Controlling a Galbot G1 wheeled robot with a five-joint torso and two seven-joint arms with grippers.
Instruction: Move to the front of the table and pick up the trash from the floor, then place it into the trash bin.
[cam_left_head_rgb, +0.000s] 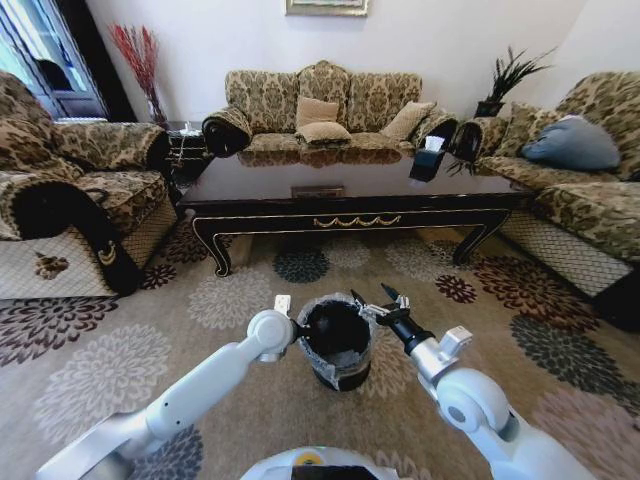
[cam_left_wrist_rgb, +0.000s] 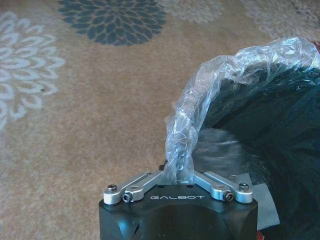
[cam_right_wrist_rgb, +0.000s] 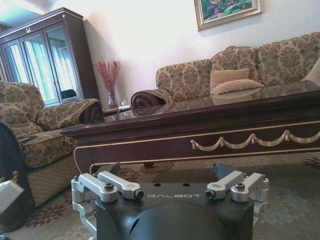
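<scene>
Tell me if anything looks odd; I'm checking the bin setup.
The left gripper has its jaws pinched on the clear plastic liner of the small round black trash bin, holding it at the rim.

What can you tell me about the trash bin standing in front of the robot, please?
The trash bin is a small round black bucket standing upright on the patterned carpet, in front of the coffee table and between the two arms. A crinkled clear plastic liner is folded over its rim. The left gripper is closed on the liner at the rim; the right gripper hangs open by the opposite side. The inside looks dark; its contents cannot be made out.
</scene>
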